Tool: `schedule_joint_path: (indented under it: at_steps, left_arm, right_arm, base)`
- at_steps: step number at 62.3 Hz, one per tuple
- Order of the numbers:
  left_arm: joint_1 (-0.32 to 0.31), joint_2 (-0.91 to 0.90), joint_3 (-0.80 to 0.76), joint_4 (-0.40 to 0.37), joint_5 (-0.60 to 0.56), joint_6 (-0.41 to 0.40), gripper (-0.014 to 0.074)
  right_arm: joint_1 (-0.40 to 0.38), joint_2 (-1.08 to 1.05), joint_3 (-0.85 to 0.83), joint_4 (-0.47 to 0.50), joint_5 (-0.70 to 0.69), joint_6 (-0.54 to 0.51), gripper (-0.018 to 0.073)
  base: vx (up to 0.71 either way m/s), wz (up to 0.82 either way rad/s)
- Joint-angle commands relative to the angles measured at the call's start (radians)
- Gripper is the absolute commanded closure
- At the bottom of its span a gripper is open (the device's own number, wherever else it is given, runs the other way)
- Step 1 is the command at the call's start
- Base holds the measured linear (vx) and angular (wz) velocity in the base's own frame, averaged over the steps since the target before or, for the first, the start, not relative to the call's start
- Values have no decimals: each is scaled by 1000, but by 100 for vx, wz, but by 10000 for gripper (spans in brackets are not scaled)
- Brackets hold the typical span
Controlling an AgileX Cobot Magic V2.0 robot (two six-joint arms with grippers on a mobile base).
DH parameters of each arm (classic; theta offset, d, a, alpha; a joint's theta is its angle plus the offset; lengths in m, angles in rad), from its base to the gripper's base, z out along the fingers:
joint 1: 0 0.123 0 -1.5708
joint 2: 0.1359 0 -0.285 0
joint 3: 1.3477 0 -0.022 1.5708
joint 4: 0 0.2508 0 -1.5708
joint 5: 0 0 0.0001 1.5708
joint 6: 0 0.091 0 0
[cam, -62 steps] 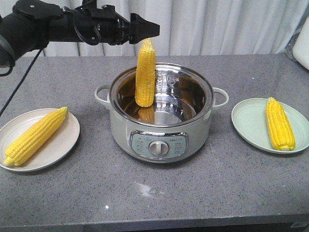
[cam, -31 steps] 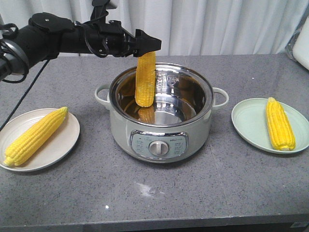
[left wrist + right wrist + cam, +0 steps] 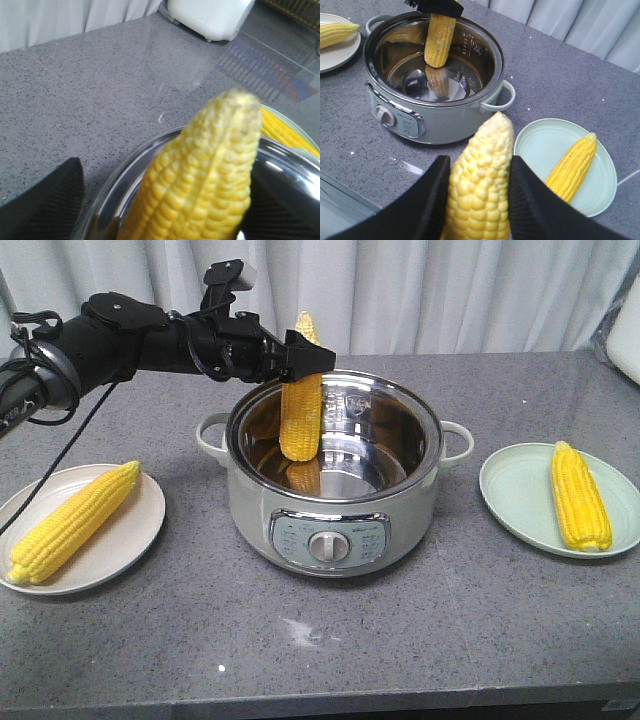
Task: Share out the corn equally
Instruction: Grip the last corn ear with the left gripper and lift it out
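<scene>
Corn (image 3: 301,405) shows in four places. The upright cob (image 3: 301,430) stands in the pot (image 3: 250,490) at mid frame, near the back wall. Its blunt end meets its own reflection low inside, and its pale tip pokes above the rim. The left claw (image 3: 305,358) reaches in from the upper left and straddles this cob just under the tip. In the left wrist view the same cob (image 3: 200,180) fills the lower middle. One finger (image 3: 45,205) at lower left stands apart from it, with grey bench (image 3: 100,100) showing between. The other finger (image 3: 285,200) at lower right is just beside the kernels, so the jaws are parted, not clamped.

The held cob (image 3: 480,210) rises tip up in the lower middle of the right wrist view. The right claw (image 3: 480,167) pinches it, its black fingers (image 3: 427,200) pressed against the kernels on both sides.

The left cob (image 3: 72,522) lies slantwise on the beige plate (image 3: 140,540) at lower left. The right cob (image 3: 580,497) lies on the green plate (image 3: 510,500) at right, tip toward the back. Pot and plates rest on the bench, with one plate on each side, well apart from the pot.
</scene>
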Motion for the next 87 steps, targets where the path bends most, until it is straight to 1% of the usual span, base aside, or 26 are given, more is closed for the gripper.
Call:
schedule_joint_path:
  at_steps: [1, 8, 21, 29, 35, 46, 49, 53, 57, 61, 67, 69, 72, 74, 75, 78, 80, 84, 87]
  left_arm:
    - [-8, -70, -34, -58, -2, 0, 118]
    - [-8, -70, -34, -58, 15, -5, 227]
    - [-8, -72, -34, -61, 68, -7, 479]
    - [-8, -86, -34, -77, 89, -7, 601]
    - [-7, -114, -34, -91, 90, -7, 605]
    - [-5, -204, -34, -90, 106, -7, 605]
    - [-3, -236, -34, -84, 124, -10, 605]
    - [-3, -286, -34, -60, 157, -38, 605]
    - [-3, -342, -34, -13, 201, -70, 605]
    - [-3, -393, -34, 63, 250, -113, 605]
    - [-3, -475, -34, 210, 346, -195, 605]
    - [-3, -500, -34, 271, 385, -231, 605]
    - [-3, -529, -34, 372, 436, -302, 605]
    - [-3, -550, -31, 425, 436, -357, 605]
    - [-3, -561, -30, 464, 436, -402, 605]
    - [-3, -585, -30, 544, 436, -498, 605]
    - [-3, -598, -30, 592, 436, -539, 605]
    - [-3, -625, -30, 667, 436, -619, 605]
    - [-3, -641, -30, 694, 436, -659, 605]
  right_arm:
    - [-6, -6, -21, 15, -64, -9, 564]
    - [-6, -6, -21, 15, -64, -9, 564]
    - [-6, -6, -21, 15, -64, -9, 564]
    - [-6, -6, -21, 15, -64, -9, 564]
    - [-6, -6, -21, 15, -65, -8, 564]
    - [-6, -6, -21, 15, -65, -7, 564]
    - [-6, -6, -21, 15, -65, -7, 564]
    - [-6, -6, -21, 15, -65, -7, 564]
    - [-6, -6, -21, 15, -68, -7, 564]
    - [-6, -6, -21, 15, -72, -7, 564]
    - [-6, -6, -21, 15, -74, -7, 564]
    - [-6, -6, -21, 15, -82, -7, 564]
    - [-6, -6, -21, 16, -103, -7, 564]
    - [-6, -6, -21, 16, -121, -7, 564]
    - [-6, -6, -21, 16, -125, -7, 564]
    - [-6, -6, -21, 16, -154, -7, 564]
    - [-6, -6, -21, 16, -176, -6, 564]
    - [-6, -6, -21, 16, -218, -6, 564]
    - [-6, -6, -21, 18, -241, -6, 564]
  base:
    - [0, 0]
    - [0, 0]
    - [0, 0]
    - [0, 0]
    - [0, 0]
    - [0, 0]
    - [0, 0]
    - [0, 0]
    - [0, 0]
    - [0, 0]
    - [0, 0]
    - [0, 0]
    - [0, 0]
    - [0, 0]
    - [0, 0]
    - [0, 0]
    - [0, 0]
    - [0, 0]
    - [0, 0]
